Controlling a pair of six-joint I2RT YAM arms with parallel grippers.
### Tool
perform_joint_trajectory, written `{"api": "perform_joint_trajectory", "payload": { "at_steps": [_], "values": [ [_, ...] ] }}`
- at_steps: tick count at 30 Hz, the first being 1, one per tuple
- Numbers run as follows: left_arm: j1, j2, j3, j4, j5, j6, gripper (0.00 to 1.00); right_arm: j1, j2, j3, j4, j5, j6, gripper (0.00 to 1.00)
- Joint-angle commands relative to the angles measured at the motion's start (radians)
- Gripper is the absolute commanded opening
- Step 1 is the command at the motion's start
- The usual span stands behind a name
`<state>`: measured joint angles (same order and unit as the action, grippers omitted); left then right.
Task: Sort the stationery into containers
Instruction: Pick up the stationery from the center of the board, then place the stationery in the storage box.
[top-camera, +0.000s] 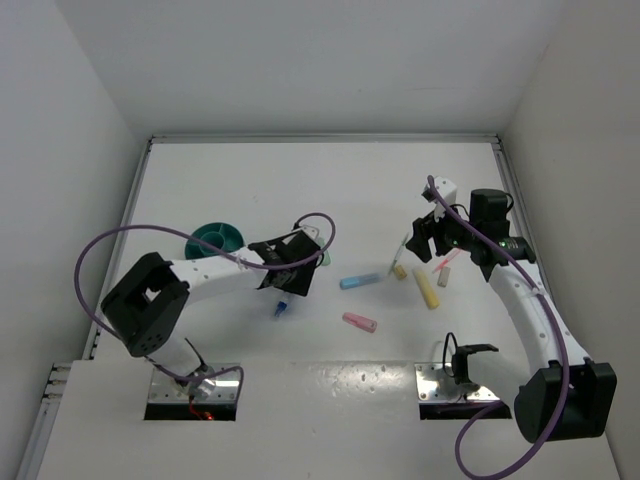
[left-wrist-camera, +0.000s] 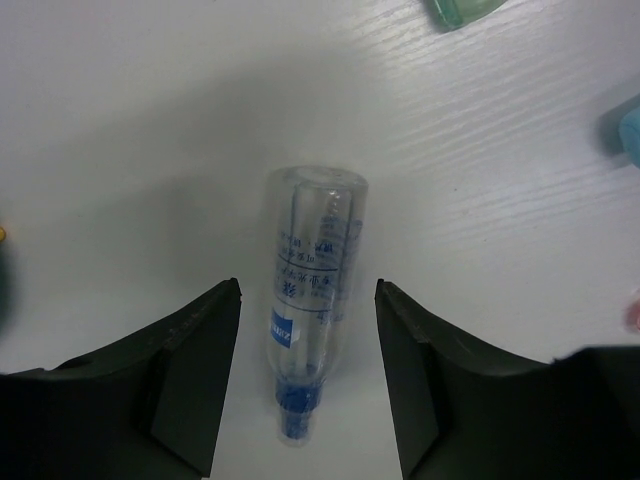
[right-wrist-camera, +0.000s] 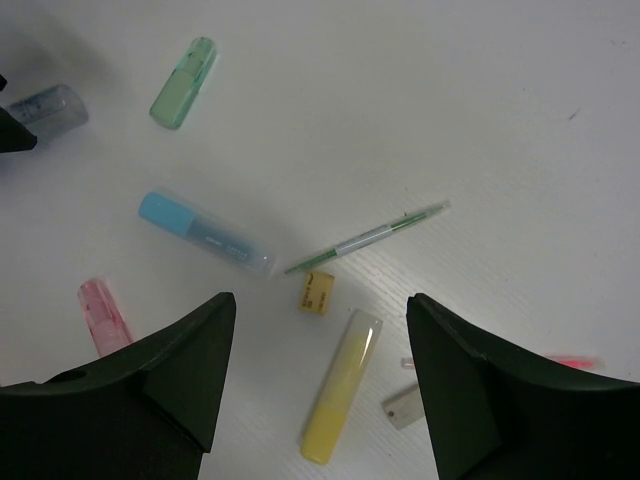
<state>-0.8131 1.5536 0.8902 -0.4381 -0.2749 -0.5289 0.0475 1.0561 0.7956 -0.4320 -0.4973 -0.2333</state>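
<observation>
My left gripper (top-camera: 285, 292) is open, its fingers either side of a clear pen with a blue tip (left-wrist-camera: 308, 310) that lies flat on the table; I see no contact. That pen shows in the top view (top-camera: 282, 308) too. The teal container (top-camera: 217, 238) stands to the left of it. My right gripper (top-camera: 425, 240) is open and empty, hovering above a yellow marker (right-wrist-camera: 340, 385). Around it lie a blue marker (right-wrist-camera: 205, 232), a pink marker (right-wrist-camera: 104, 315), a green marker (right-wrist-camera: 183, 82), a thin green pen (right-wrist-camera: 370, 237) and a thin pink pen (right-wrist-camera: 575, 361).
A small yellow block (right-wrist-camera: 317, 292) and a small grey block (right-wrist-camera: 405, 407) lie beside the yellow marker. White walls close in the table on the left, right and back. The green marker's end (left-wrist-camera: 462, 10) lies just beyond my left gripper.
</observation>
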Motion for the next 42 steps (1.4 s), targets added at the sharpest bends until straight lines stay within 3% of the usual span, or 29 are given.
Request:
{"api": "perform_joint_trajectory", "payload": {
  "at_steps": [1,8,12,14,16,18,21,24,25,28,30,36,42],
  "values": [
    [-0.004,0.042,0.0,0.041,0.011,-0.007,0.62,-0.003,-0.001,0.045,0.004,0.003,-0.008,0.7],
    [-0.004,0.135,0.029,0.085,0.029,-0.006,0.54,-0.003,-0.001,0.045,0.004,0.013,-0.008,0.7],
    [-0.004,0.145,0.047,0.085,0.029,0.003,0.23,-0.003,-0.001,0.045,0.004,0.013,-0.008,0.7],
    [-0.004,0.145,0.058,0.085,0.029,0.003,0.2,-0.003,-0.001,0.045,0.004,0.013,-0.008,0.7],
    [-0.004,0.122,0.058,0.072,0.02,0.003,0.06,-0.003,-0.001,0.045,0.004,0.013,-0.008,0.7],
    [-0.004,0.088,0.069,0.056,0.008,0.003,0.0,-0.003,-0.001,0.045,0.004,0.013,-0.008,0.7],
    [-0.004,-0.068,0.105,0.021,-0.041,-0.017,0.0,-0.003,-0.001,0.045,0.004,0.013,-0.017,0.7],
    [0.017,-0.32,0.127,0.021,-0.226,-0.063,0.0,-0.003,-0.001,0.045,0.004,0.013,-0.017,0.7],
    [0.026,-0.387,0.109,0.035,-0.354,-0.063,0.0,-0.003,-0.001,0.045,0.004,0.003,-0.017,0.7],
    [0.077,-0.639,-0.008,0.195,-0.582,-0.033,0.0,-0.003,-0.001,0.045,0.004,-0.007,-0.017,0.7],
    [0.127,-0.749,-0.055,0.325,-0.653,0.041,0.0,-0.003,-0.001,0.045,-0.005,-0.007,-0.017,0.7],
    [0.253,-0.708,-0.108,0.475,-0.748,0.217,0.0,-0.003,0.008,0.045,-0.005,-0.017,-0.017,0.7],
    [0.366,-0.629,-0.207,0.736,-0.675,0.369,0.0,-0.003,0.008,0.045,-0.005,-0.026,-0.017,0.7]
  ]
}}
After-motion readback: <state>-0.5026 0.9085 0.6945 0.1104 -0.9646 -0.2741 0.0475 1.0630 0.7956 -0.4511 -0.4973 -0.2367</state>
